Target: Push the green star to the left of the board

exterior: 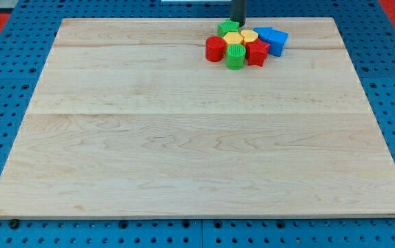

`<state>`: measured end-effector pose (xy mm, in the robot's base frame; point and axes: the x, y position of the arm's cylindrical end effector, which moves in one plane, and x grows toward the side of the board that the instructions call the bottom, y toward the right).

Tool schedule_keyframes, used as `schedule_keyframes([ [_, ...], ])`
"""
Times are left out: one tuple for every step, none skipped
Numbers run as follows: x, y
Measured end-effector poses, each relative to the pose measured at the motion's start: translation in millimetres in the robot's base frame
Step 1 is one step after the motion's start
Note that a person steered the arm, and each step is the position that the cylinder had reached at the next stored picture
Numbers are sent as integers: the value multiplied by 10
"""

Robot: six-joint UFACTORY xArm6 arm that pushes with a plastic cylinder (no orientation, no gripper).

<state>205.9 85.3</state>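
The green star (228, 28) lies near the view's top, a little right of centre, at the top-left of a tight cluster of blocks. My tip (238, 23) is at the board's top edge, just above and right of the green star, close to it or touching it. The rod rises out of the view's top. Right under the star lie two yellow blocks (240, 36). A red cylinder (215, 49) is at the cluster's left, a green cylinder (235, 58) at its bottom and a red star (256, 52) at its lower right.
Two blue blocks (272, 38) sit at the cluster's right side. The wooden board (183, 138) lies on a blue perforated table (4, 103). Red matting shows in the view's top corners.
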Motion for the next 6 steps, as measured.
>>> schedule_keyframes([
  [-1, 225],
  [6, 383],
  [17, 351],
  [187, 343],
  [225, 68],
  [227, -271],
])
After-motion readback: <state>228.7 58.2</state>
